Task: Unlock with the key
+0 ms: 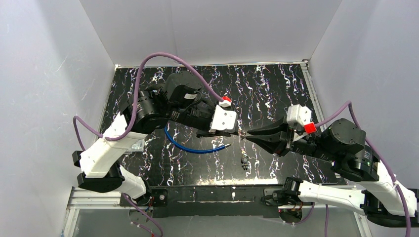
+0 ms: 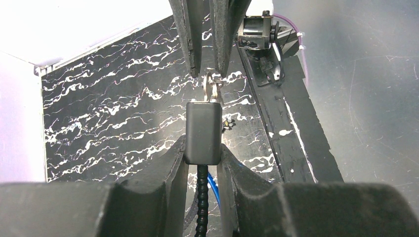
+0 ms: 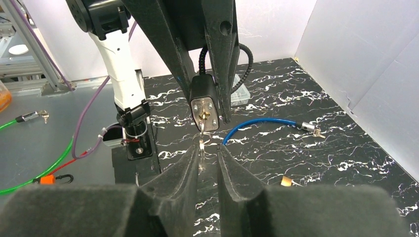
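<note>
My left gripper (image 2: pixel 202 148) is shut on the black lock body (image 2: pixel 202 131), held in the air above the middle of the table. A black beaded cable (image 2: pixel 201 197) runs out of the lock's back between the fingers. The key (image 3: pixel 202 129) sticks in the lock's silver face (image 3: pixel 205 107), its ring (image 3: pixel 203 143) hanging off it. My right gripper (image 3: pixel 207 150) faces the lock. Its jaws stand a little apart, and the ring rests at the tip of its left finger, unclamped. From above, left gripper (image 1: pixel 226 133) and right gripper (image 1: pixel 252 135) meet tip to tip.
A blue cable (image 1: pixel 190 147) curves across the marble table (image 1: pixel 276 89) under the left arm, with a metal end and keys (image 3: pixel 309 127). A small dark piece (image 1: pixel 244 160) lies below the grippers, a clear box (image 3: pixel 241 94) behind the lock. White walls (image 1: pixel 49 74) enclose three sides.
</note>
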Motion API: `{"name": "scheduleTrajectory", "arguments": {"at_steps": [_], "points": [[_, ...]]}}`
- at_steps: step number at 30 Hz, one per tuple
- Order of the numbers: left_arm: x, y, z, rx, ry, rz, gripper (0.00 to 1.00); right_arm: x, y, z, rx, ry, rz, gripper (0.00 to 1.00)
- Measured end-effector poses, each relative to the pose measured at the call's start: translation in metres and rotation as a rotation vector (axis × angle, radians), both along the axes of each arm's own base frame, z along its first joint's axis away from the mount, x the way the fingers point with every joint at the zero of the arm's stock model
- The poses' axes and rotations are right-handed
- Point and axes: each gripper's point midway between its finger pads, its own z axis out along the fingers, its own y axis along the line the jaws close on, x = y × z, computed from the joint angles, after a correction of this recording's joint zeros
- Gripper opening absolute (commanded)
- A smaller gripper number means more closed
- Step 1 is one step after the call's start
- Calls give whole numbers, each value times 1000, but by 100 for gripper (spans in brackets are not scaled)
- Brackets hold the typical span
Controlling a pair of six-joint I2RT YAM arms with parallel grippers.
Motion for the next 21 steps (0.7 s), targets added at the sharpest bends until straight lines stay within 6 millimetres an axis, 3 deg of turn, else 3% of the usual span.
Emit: {"name": "scheduleTrajectory", "arguments": {"at_steps": [14, 21], "points": [[0, 0, 0, 0, 0, 0, 0, -5, 5, 10, 34, -16, 40, 13], [-1, 0, 0, 1, 2, -2, 0, -5, 8, 10, 34, -15, 46, 1]]}}
